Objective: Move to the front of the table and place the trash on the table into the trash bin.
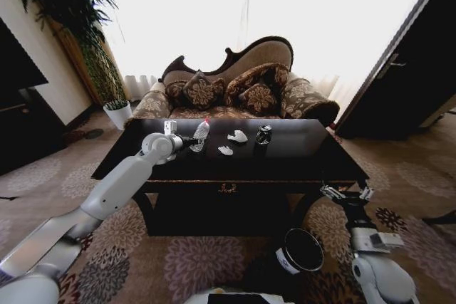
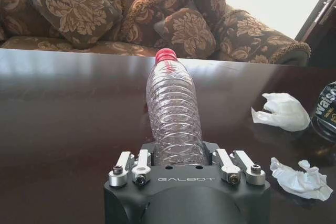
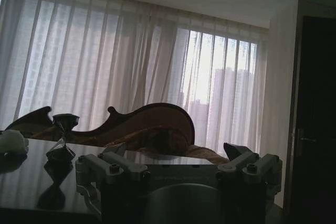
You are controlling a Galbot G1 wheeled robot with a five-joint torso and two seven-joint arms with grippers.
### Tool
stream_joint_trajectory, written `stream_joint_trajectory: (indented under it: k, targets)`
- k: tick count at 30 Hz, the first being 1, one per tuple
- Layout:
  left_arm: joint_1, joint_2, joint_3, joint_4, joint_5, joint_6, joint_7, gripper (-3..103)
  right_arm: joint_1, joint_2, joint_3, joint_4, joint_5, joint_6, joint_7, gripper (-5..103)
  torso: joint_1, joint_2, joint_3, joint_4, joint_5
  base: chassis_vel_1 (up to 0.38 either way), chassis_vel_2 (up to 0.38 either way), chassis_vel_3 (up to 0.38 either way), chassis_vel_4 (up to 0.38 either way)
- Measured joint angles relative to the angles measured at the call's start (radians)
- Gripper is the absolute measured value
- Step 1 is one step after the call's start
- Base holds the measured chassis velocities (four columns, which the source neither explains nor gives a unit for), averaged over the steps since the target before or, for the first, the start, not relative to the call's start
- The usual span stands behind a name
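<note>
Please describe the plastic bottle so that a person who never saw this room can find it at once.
On the glossy dark table before the sofa, near the left side, the bottle is at the left tool. Unlike the crumpled paper bits and the dark can beside it, it is clear, ribbed and red-capped.

- The left arm has smooth white shells with rounded joints.
- The left gripper has a matte black housing lettered "GALBOT", with silver finger links and dark screws.
- The right gripper has silver links on a black wrist above white casing.
</note>
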Motion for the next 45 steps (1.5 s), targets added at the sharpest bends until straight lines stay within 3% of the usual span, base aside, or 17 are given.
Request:
stream_joint_trajectory:
  k: [3,5,7,10,13,14,17,18,23,24,27,31,34,36,37,44,45]
  targets:
    - [0.068,0.066,-0.052,-0.097,0.043,-0.026,0.035,36,0.001,0.0,0.0,-0.004,0.002,0.004,0.001,100,0.0,0.0,0.0,0.0001,0.0,0.0,0.0,0.0,0.0]
    - [0.098,0.089,-0.073,-0.137,0.054,-0.041,0.055,36,0.002,-0.001,0.0,-0.006,0.002,0.007,0.002,100,0.0,0.0,0.0,0.0003,0.0001,0.0,0.0,0.0,0.0]
    - [0.193,0.139,-0.145,-0.239,0.086,-0.069,0.121,33,0.002,-0.003,-0.001,-0.009,0.002,0.012,0.002,100,0.0,0.0,0.0,0.0002,0.0,0.0,0.0,0.0,0.0]
    - [0.266,0.165,-0.205,-0.308,0.097,-0.08,0.172,33,0.004,-0.004,-0.002,-0.01,0.002,0.014,0.002,100,0.0,0.0,0.0,0.0004,0.0,0.0,0.0,0.0,0.0]
    - [0.416,0.201,-0.351,-0.41,0.131,-0.098,0.301,33,0.007,-0.009,-0.005,-0.011,0.003,0.015,0.001,100,0.0,0.0,0.0,-0.0002,0.0001,0.0,0.0,0.0,0.0]
    - [0.416,0.201,-0.351,-0.41,0.131,-0.098,0.301,33,0.007,-0.009,-0.005,-0.011,0.003,0.015,0.001,100,0.0,0.0,0.0,-0.0002,0.0001,0.0,0.0,0.0,0.0]
    - [0.607,0.218,-0.536,-0.47,0.242,-0.137,0.509,33,0.004,-0.017,-0.005,-0.006,0.003,0.019,-0.001,100,0.0,0.0,0.0,0.0004,0.0003,0.0,0.0,0.0,0.0]
    - [0.607,0.218,-0.536,-0.47,0.242,-0.137,0.509,33,0.004,-0.017,-0.005,-0.006,0.003,0.019,-0.001,100,0.0,0.0,0.0,0.0004,0.0003,0.0,0.0,0.0,0.0]
    - [0.787,0.21,-0.709,-0.506,0.331,-0.201,0.818,33,0.002,-0.037,-0.005,0.002,-0.006,0.037,-0.024,100,0.0,0.0,0.0,0.0003,0.0,0.0,0.0,0.0,0.0]
    - [0.787,0.21,-0.709,-0.506,0.331,-0.201,0.818,33,0.002,-0.037,-0.005,0.002,-0.006,0.037,-0.024,100,0.0,0.0,0.0,0.0003,0.0,0.0,0.0,0.0,0.0]
    - [0.842,0.209,-0.778,-0.529,0.35,-0.213,0.938,33,-0.01,-0.048,0.0,0.016,-0.035,0.072,-0.039,100,0.0,0.0,0.0,-0.0001,0.0002,0.0,0.0,0.0,0.0]
    - [0.865,0.209,-0.807,-0.552,0.351,-0.203,0.964,33,-0.014,-0.059,0.012,0.024,-0.135,0.125,-0.044,100,0.0,0.0,0.0,0.0,0.0002,0.0,0.0,0.0,0.0]
    - [0.88,0.213,-0.811,-0.574,0.328,-0.182,0.933,33,-0.001,-0.101,0.06,0.036,-0.393,0.235,-0.027,100,0.0,0.0,0.0,-0.0001,0.0002,0.0,0.0,0.0,0.0]
    - [0.881,0.214,-0.81,-0.576,0.321,-0.179,0.93,33,0.002,-0.111,0.068,0.04,-0.448,0.25,-0.015,100,0.0,0.0,0.0,-0.0001,0.0003,0.0,0.0,0.0,0.0]
    - [0.882,0.216,-0.807,-0.579,0.308,-0.169,0.925,33,0.009,-0.146,0.084,0.059,-0.584,0.276,0.023,100,0.0,0.0,0.0,0.0,0.0003,0.0,0.0,0.0,0.0]
    - [0.861,0.217,-0.778,-0.594,0.247,-0.125,0.925,33,0.026,-0.221,0.084,0.164,-0.919,0.282,0.141,100,0.0,0.0,0.0,0.0001,0.0,0.0,0.0,0.0,0.0]
    - [0.861,0.217,-0.778,-0.594,0.247,-0.125,0.925,33,0.026,-0.221,0.084,0.164,-0.919,0.282,0.141,100,0.0,0.0,0.0,0.0001,0.0,0.0,0.0,0.0,0.0]
